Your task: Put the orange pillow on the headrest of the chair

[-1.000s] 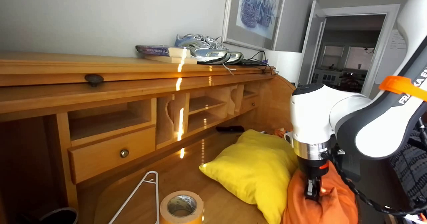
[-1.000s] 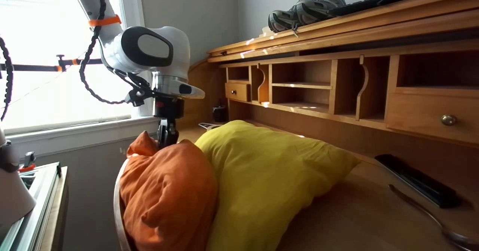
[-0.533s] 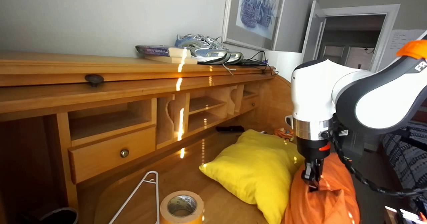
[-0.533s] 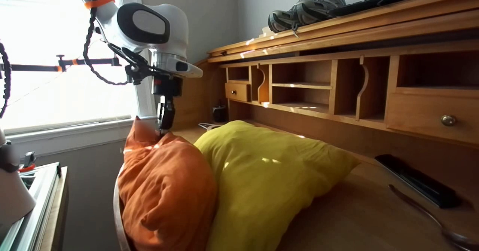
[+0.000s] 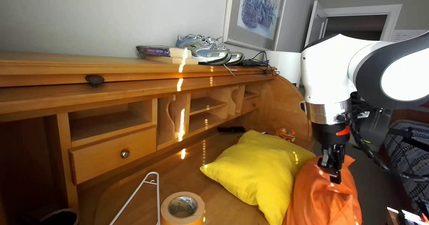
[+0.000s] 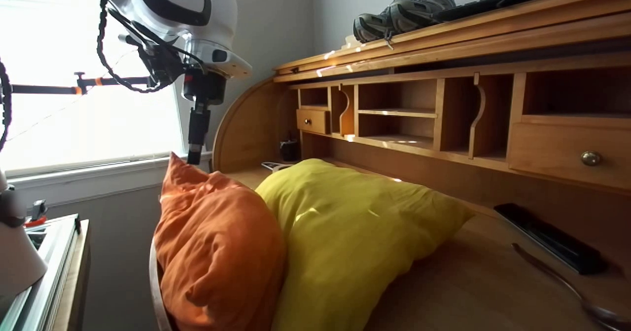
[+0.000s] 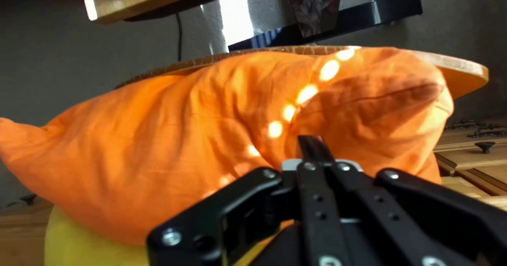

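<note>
The orange pillow is just below the end effector, whose jaws are fully together, holding nothing; I cannot tell whether the tips touch the fabric. Beyond the tips in the wrist view, the headrest of the chair shows along the pillow's edge. Lower than the end effector and beside it, the yellow pillow touches the orange one and lies on the worktop.

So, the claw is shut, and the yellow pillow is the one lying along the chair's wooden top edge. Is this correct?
Not the yellow pillow: the wrist view shows the orange pillow lying along the chair's wooden top edge. The claw is indeed shut.
</note>
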Controlling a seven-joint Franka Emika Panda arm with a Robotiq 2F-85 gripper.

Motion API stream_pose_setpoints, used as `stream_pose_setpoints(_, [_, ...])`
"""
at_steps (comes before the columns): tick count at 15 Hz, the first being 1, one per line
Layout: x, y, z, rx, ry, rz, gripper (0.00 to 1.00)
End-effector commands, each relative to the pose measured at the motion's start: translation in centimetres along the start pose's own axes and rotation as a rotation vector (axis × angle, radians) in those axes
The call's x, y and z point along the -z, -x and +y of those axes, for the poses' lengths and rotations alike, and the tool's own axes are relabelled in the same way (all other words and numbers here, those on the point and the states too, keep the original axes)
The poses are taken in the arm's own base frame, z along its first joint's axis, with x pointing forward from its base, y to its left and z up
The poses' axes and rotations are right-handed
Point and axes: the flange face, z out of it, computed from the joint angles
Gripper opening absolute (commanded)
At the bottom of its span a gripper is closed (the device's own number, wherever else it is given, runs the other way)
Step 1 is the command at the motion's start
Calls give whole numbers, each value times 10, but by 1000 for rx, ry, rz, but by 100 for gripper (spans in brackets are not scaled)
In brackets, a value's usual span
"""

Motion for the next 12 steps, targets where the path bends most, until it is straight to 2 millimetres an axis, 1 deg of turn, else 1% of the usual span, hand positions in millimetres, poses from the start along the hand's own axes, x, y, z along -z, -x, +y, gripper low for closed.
stream_pose_setpoints(1, [17,14,14,-85,48,-5,0])
stream_pose_setpoints(2, [22,15,17,-92,58,11,0])
stream_pose_setpoints(3, [21,22,22,-98,61,36,0])
stream_pose_setpoints(4, [26,22,25,-104,67,60,0])
stream_pose_setpoints(5, [37,15,28,-107,73,76,0])
stream_pose_setpoints(6, [41,16,32,-109,79,96,0])
stream_pose_setpoints(7, [36,26,38,-112,90,124,0])
stream_pose_setpoints(8, [43,25,41,-111,97,153,0])
stream_pose_setpoints(9, [59,16,43,-118,100,186,0])
stream_pose_setpoints(10, [65,16,47,-124,100,216,0])
stream_pose_setpoints(11, [57,30,52,-132,93,253,0])
stream_pose_setpoints(12, [61,32,55,-136,84,276,0])
